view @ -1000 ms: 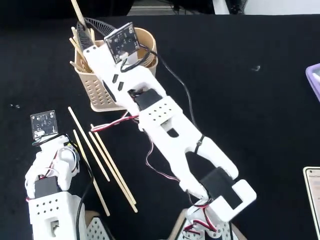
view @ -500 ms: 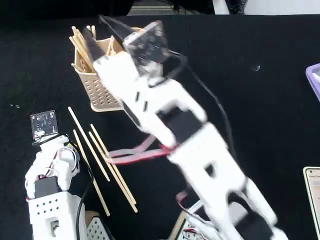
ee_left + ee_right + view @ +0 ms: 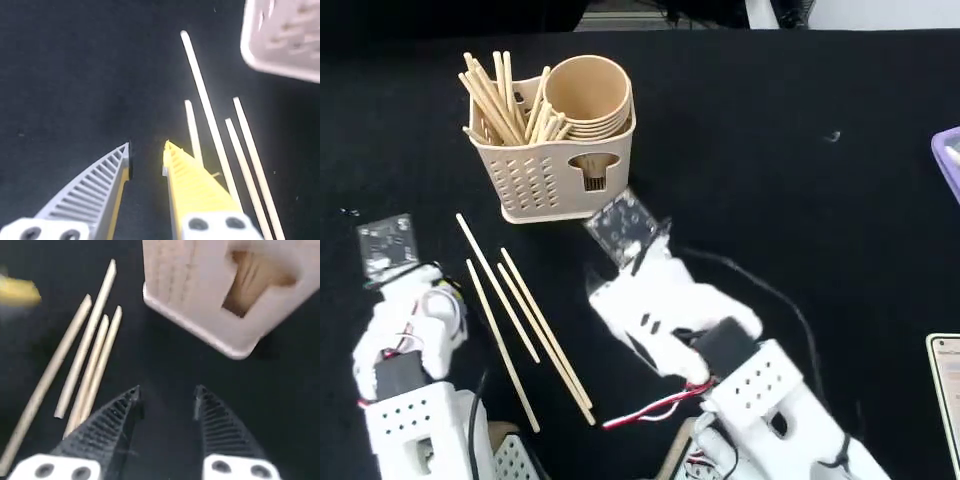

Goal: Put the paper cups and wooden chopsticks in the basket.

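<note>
Right arm (image 3: 670,320) withdrawn from basket (image 3: 535,185), loose chopsticks (image 3: 542,335) diagonal

This looks like a robotics lab or workshop bench. A table (image 3: 840,250) draped in black cloth carries two white arms, left (image 3: 405,400) and right (image 3: 760,385), with bare red-and-white wiring (image 3: 650,410) and a small exposed circuit board (image 3: 387,245). A purple tray edge (image 3: 948,155) sits at 3 o'clock.

No words, numbers or signs can be read anywhere. The flat white card (image 3: 947,395) at the near right edge of the black table (image 3: 800,200) has faint marks, too small to make out. The left arm's grey square board (image 3: 386,246) and the right arm's grey square board (image 3: 624,227) show only tiny dots.
</note>
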You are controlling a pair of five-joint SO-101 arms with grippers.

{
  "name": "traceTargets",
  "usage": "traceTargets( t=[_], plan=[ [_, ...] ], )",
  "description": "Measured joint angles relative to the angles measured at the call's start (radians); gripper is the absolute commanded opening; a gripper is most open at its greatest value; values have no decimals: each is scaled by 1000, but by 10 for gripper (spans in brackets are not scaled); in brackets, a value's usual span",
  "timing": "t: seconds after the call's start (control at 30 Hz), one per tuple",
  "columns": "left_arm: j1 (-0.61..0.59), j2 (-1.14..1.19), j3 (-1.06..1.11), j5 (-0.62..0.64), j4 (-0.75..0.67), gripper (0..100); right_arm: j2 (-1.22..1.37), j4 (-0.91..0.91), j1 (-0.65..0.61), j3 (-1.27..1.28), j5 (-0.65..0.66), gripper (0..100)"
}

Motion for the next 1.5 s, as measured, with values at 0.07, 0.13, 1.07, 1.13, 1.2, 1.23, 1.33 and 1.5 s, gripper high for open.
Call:
traceTargets(
  t=[0.07,0.13,1.07,1.13,1.2,1.23,1.33,1.5],
  plan=[
    [-12,0,-74,-35,48,131,-3,-89,28,109,-2,194],
    [-12,0,-144,-66,92,187,-3,-170,55,193,-2,194],
    [206,1275,-667,304,112,227,75,-331,68,290,-2,194],
    [206,1324,-667,305,89,223,75,-331,68,290,-2,194],
    [203,1355,-675,304,78,184,75,-331,68,290,-2,194],
    [201,1369,-683,304,78,149,75,-331,68,290,-2,194],
    [207,1389,-700,305,78,59,75,-331,68,290,-2,194],
    [210,1405,-726,307,74,45,75,-331,68,290,-2,194]
  ],
)
